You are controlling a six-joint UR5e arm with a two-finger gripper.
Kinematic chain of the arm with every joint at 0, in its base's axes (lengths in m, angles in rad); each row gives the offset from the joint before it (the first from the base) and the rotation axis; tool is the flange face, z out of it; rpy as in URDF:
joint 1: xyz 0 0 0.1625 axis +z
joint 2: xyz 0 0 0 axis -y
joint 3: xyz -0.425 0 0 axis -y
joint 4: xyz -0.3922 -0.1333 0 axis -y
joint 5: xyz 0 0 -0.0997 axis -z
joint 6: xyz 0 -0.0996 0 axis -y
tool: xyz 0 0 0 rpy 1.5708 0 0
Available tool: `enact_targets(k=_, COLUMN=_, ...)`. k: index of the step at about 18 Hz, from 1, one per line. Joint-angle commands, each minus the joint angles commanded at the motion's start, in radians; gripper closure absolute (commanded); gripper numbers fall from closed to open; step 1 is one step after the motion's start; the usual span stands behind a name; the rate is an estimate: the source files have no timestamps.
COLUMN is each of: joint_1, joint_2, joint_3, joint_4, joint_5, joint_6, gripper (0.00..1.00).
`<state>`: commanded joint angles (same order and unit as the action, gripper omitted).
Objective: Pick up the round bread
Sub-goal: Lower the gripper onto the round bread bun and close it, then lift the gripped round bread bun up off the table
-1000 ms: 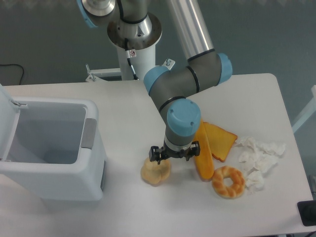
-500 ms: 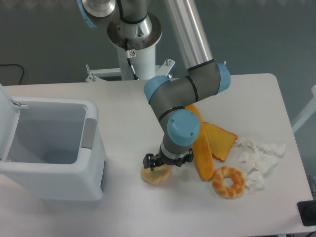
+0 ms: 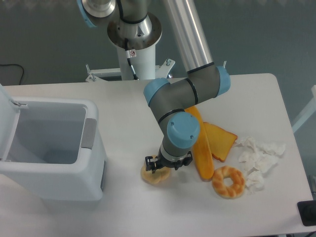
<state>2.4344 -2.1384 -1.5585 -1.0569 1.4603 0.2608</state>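
Lowered since the earlier frame: gripper, now just above the bun; moved slightly toward the desk's front edge as well. Bun unmoved.

Gripper state: fingers just above the bun, not yet in contact; degree of closure cannot be told, as the wrist covers the finger gap. Bun not lifted; resting on the desk.

Bun location: near the front edge of the desk, about midway along it, just right of the bin and left of the loaf. Upper right part hidden by the gripper.

Other items:
- Bin: white, open-topped, at the left edge of the desk.
- Loaf: long, orange, lying roughly front to back, partly under the arm.
- Toast: orange slice, touching the loaf on its right side.
- Ring: golden-brown, near the front edge, just beside the front end of the loaf.
- Tissue: crumpled, white, toward the right edge, touching the ring.
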Motion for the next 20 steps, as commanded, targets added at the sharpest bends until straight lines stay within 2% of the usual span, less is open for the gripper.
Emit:
enact_targets(k=11, joint_1=0.000, joint_2=-0.025, joint_3=0.000, joint_4=0.008, joint_5=0.002, joint_6=0.005, gripper=0.19)
enact_targets(k=14, joint_1=0.000, joint_2=-0.023, joint_3=0.000, joint_4=0.008, joint_5=0.003, joint_6=0.005, gripper=0.38)
enact_targets(k=17, joint_1=0.000, joint_2=-0.023, joint_3=0.000, joint_4=0.006, joint_5=0.000, joint_6=0.003, gripper=0.71)
enact_targets(k=20, joint_1=0.000, joint_2=-0.023, joint_3=-0.003, joint_4=0.006, joint_5=-0.003, joint_6=0.005, gripper=0.78)
